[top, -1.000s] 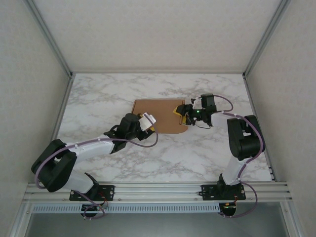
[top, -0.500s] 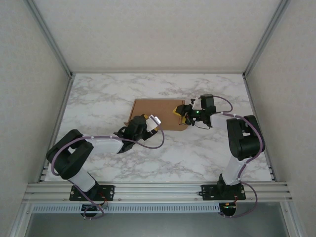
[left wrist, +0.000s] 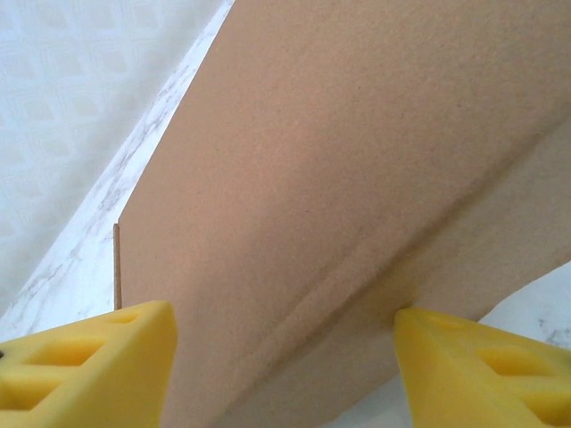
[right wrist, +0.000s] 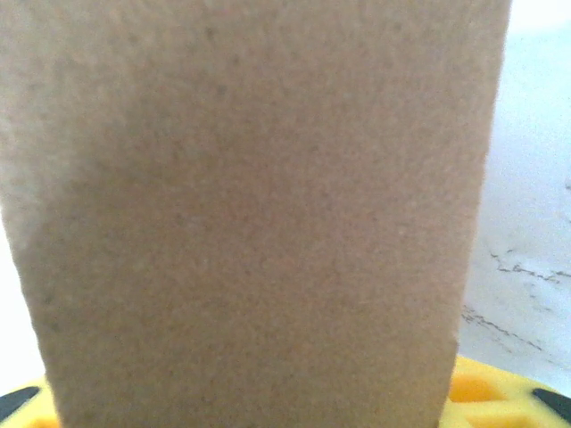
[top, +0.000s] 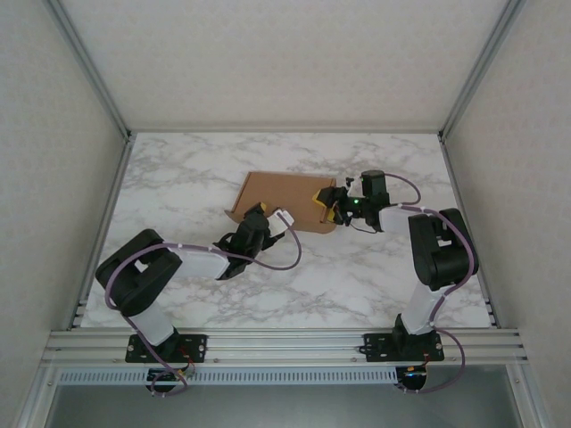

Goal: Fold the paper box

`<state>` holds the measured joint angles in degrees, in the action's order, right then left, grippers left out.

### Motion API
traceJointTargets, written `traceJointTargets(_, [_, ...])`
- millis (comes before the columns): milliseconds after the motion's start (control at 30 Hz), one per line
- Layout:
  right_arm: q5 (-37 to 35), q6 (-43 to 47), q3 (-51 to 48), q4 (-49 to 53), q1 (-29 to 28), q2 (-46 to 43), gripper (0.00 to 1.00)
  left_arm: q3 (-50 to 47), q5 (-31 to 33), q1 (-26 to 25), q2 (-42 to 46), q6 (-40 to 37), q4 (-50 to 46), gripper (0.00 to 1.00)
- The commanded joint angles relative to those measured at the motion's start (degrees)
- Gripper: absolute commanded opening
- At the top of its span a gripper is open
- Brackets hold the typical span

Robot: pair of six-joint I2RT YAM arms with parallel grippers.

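top external, risk: the paper box is worked from two sides at once. if the left gripper lifts the near-left edge harder than the right gripper steadies the right edge, the sheet would likely skate over the smooth marble table or buckle off its creases.
top external, paper box: it lies between the two grippers, just beyond the left one and just to the left of the right one. both seem to touch its edges, and its left edge looks tipped up.
left wrist, risk: with nothing pinched, the panel could slide off the yellow fingertips and drop flat, or bend beside the crease rather than on it.
left wrist, left gripper: jaws spread wide, clamping nothing.
left wrist, paper box: straight ahead of the fingertips and leaning over them. the crease runs just beyond the right fingertip, which seems to touch the card's lower edge.
right wrist, risk: the flap stands so close to the camera that a slip or a crushed tab could go unnoticed, and a weak hold would let it spring back.
right wrist, right gripper: a yellow pad peeps out below the card. whether the jaws pinch the flap cannot be told.
right wrist, paper box: directly in front of the gripper, rising from between the pads, with marble to its right.
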<state>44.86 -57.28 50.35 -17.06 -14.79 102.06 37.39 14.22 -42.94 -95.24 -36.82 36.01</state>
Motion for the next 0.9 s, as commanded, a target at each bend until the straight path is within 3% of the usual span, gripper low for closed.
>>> traceJointTargets(0, [7.3, -1.6, -2.5, 3.9, -3.6, -2.3, 0.46, -0.9, -6.9, 0.0, 3.5, -3.9, -1.3, 0.67])
traceJointTargets(233, [8.0, -3.4, -4.3, 1.8, -3.6, -3.9, 0.47, 0.9, -11.1, 0.0, 4.6, -6.2, -8.4, 0.68])
traceJointTargets(400, [10.3, -8.7, -6.7, -5.0, -3.6, -4.4, 0.48, 1.6, -13.0, -0.6, 5.0, -8.1, -11.2, 0.7])
traceJointTargets(700, [11.9, -11.6, -7.9, -7.2, -3.8, -7.1, 0.48, 1.7, -10.5, -1.7, 4.3, -11.7, -10.4, 0.72])
traceJointTargets(867, [12.2, -14.9, -8.2, -9.7, -4.0, -8.4, 0.48, 0.7, -4.1, -2.8, 2.7, -13.0, -4.8, 0.72])
